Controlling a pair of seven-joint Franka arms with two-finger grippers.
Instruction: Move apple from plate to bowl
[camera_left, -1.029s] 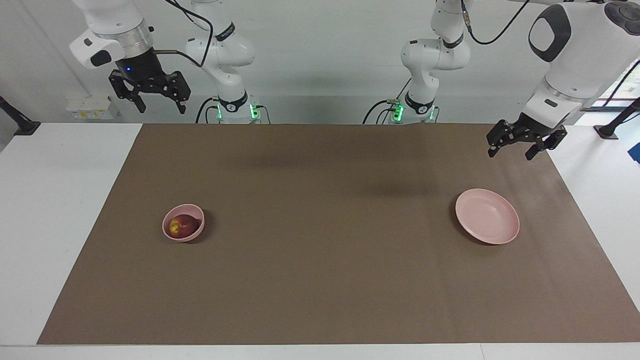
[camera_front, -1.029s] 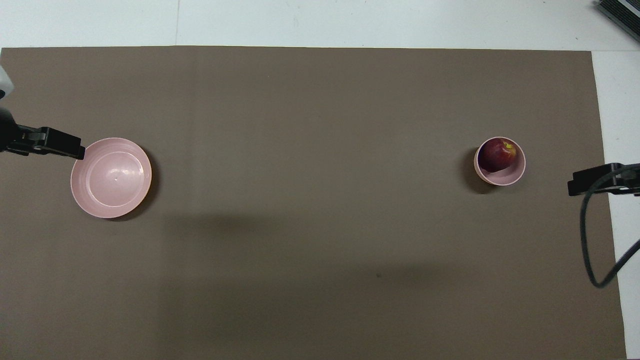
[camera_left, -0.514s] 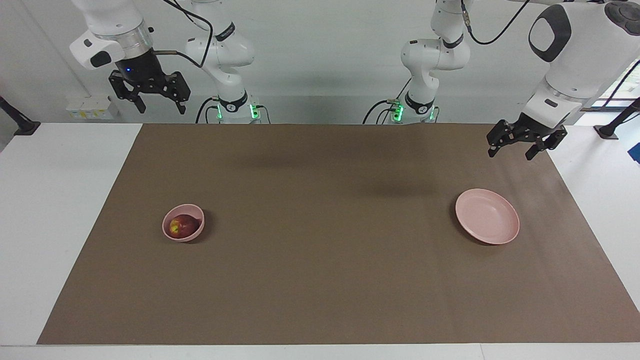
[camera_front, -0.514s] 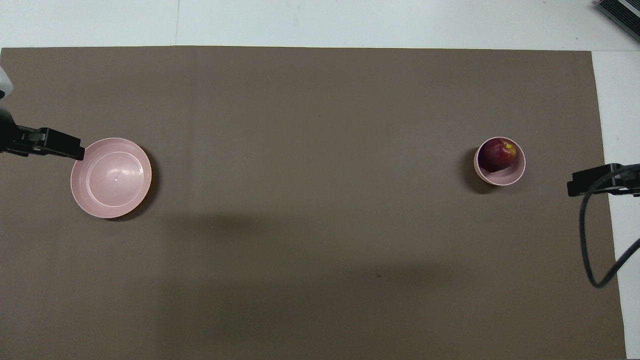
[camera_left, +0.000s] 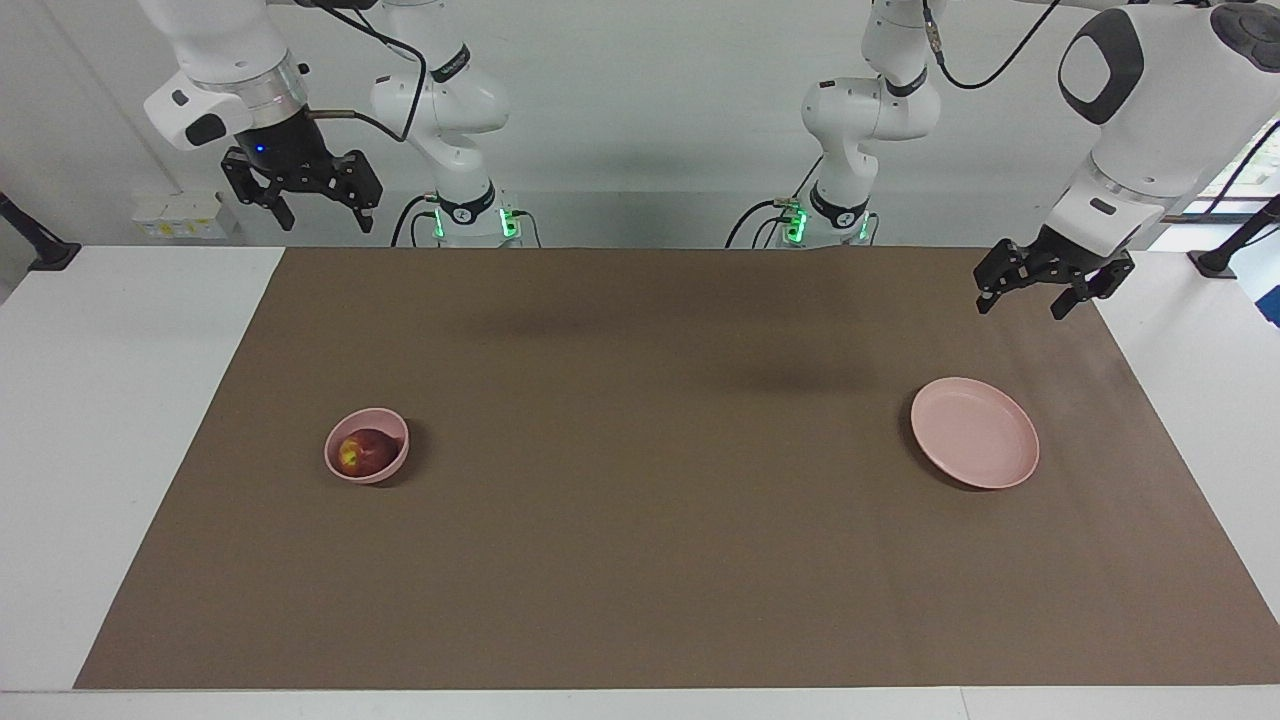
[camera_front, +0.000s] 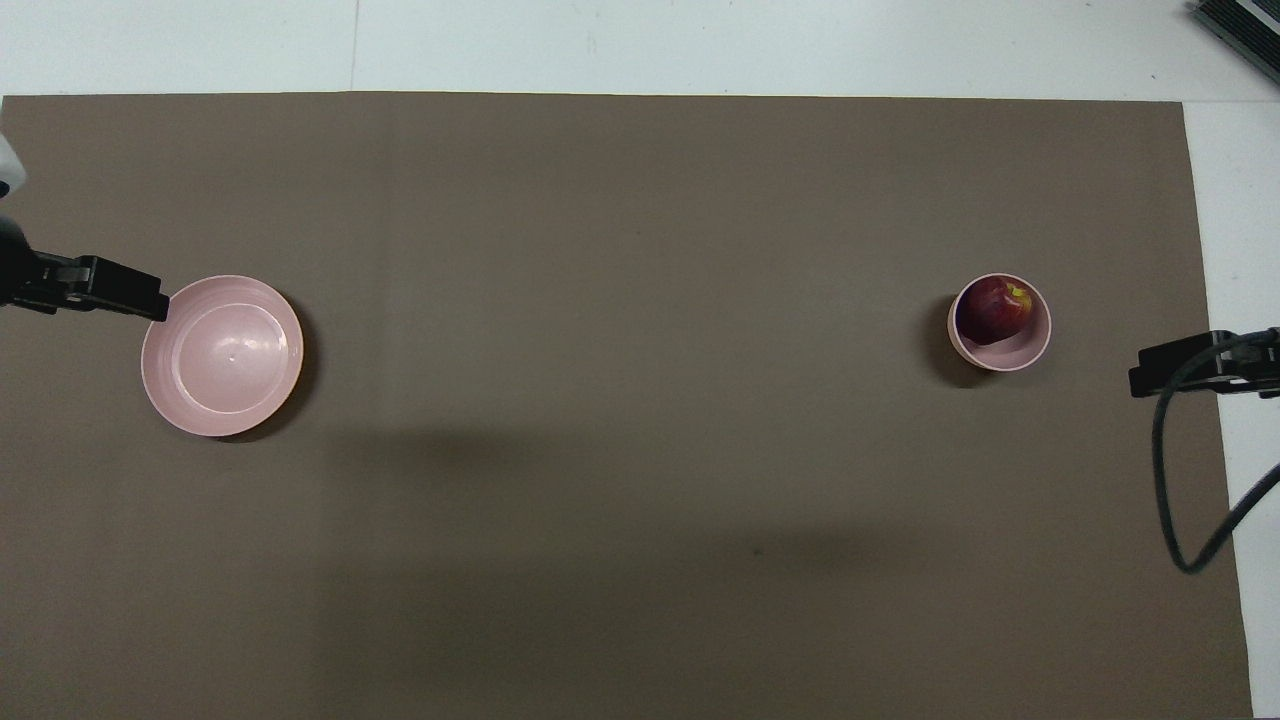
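The dark red apple (camera_left: 364, 452) lies in the small pink bowl (camera_left: 340, 468) toward the right arm's end of the table; both also show in the overhead view, the apple (camera_front: 995, 308) inside the bowl (camera_front: 1022, 352). The flat pink plate (camera_left: 974, 432) is bare toward the left arm's end, and the plate shows in the overhead view (camera_front: 222, 355). My right gripper (camera_left: 320, 217) is open and empty, raised high over the table edge at its own end. My left gripper (camera_left: 1022, 304) is open and empty, up in the air over the mat close to the plate.
A brown mat (camera_left: 650, 560) covers most of the white table (camera_left: 120, 400). A black cable (camera_front: 1175, 500) hangs from the right arm at the mat's edge. A dark device corner (camera_front: 1240, 25) sits at the table's farthest corner.
The right gripper, the left gripper, the apple, the bowl and the plate have not moved.
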